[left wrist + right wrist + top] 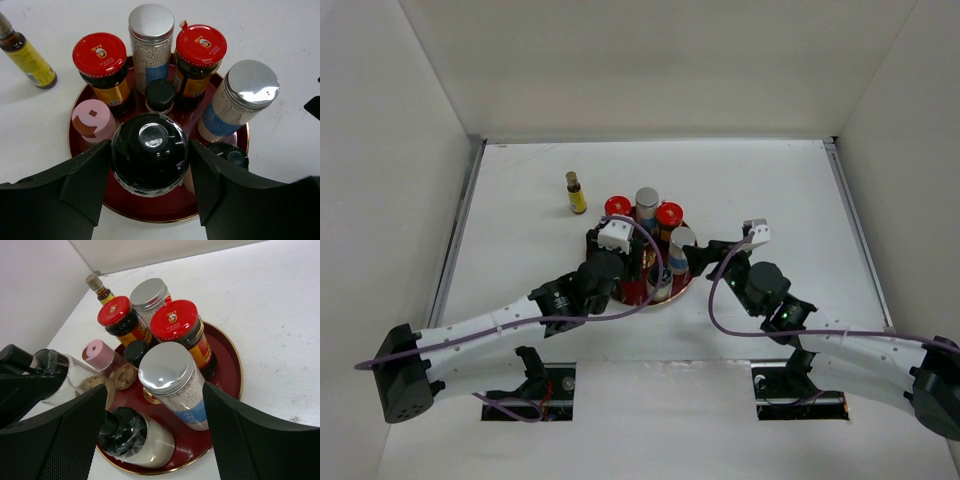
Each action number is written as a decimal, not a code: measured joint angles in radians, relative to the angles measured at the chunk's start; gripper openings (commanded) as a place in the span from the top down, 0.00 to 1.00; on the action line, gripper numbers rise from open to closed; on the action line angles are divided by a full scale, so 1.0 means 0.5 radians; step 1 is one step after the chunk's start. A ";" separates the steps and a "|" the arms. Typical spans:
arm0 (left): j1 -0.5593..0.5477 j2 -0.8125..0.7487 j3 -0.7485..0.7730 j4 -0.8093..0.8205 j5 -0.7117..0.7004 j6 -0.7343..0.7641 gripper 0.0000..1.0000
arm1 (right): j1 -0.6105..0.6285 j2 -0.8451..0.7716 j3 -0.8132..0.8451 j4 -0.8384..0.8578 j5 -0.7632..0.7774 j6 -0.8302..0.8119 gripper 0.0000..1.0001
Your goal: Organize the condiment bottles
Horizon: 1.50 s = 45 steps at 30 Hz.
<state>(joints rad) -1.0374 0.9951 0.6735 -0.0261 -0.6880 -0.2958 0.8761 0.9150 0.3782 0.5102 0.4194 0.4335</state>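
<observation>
Top external view has the white surface (770, 180) carrying the round dark-red tray (145, 210) near its middle, with both arms reaching in from the near edge. The right gripper (155, 390) hangs at the tray's right side, its jaws released and spread wide, holding nothing. The near silver-capped shaker (172, 385) stands ahead of them, untouched. The left gripper (150, 145) is over the tray's near part, its jaws grasping a broad black-capped bottle (150, 152) by both flanks. Whether that bottle's base rests on the tray or hangs just above it, I cannot tell.

Behind it, the far silver-capped shaker (151, 45) stands between the first red-capped jar (100, 57) and the second red-capped jar (200, 50). Smaller things fill the gaps: a pink-capped bottle (93, 120), a small black-capped bottle (160, 95) at the centre, and another black cap (227, 155) at the near right. The slim yellow bottle (576, 193) stands alone on the surface, well apart from the tray, on the far left.

Seating the broad bottle on the tray looks like the step in hand. The next move probably calls for parting the jaws only a little and lifting straight up, since the pink-capped bottle and the black cap sit just beside the fingers. The yellow bottle would then remain, on the left arm's side.
</observation>
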 measured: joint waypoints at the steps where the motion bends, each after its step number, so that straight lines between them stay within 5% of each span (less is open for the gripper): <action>1: 0.001 0.020 -0.006 0.017 0.008 -0.001 0.63 | -0.002 0.005 0.000 0.000 0.000 0.000 0.19; 15: 0.124 0.479 -0.140 0.407 0.153 -0.024 0.59 | -0.013 0.021 0.000 0.000 0.000 0.001 0.19; 27: 0.204 0.517 -0.197 0.528 0.204 -0.121 0.39 | -0.018 0.018 0.000 0.000 -0.001 0.001 0.19; 33: 0.209 0.513 -0.197 0.566 0.205 -0.121 0.19 | -0.024 0.002 -0.001 -0.001 -0.001 0.000 0.19; 40: 0.234 0.387 -0.174 0.566 0.208 -0.086 0.21 | -0.024 -0.011 -0.001 -0.001 -0.001 0.001 0.19; 45: 0.443 0.256 -0.030 0.603 0.224 -0.061 0.33 | -0.024 -0.010 0.000 -0.002 -0.001 0.000 0.19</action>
<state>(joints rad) -0.8162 1.1233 0.6586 0.2752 -0.5758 -0.3264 0.8642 0.9100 0.3782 0.5095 0.4191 0.4335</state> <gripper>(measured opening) 0.700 0.812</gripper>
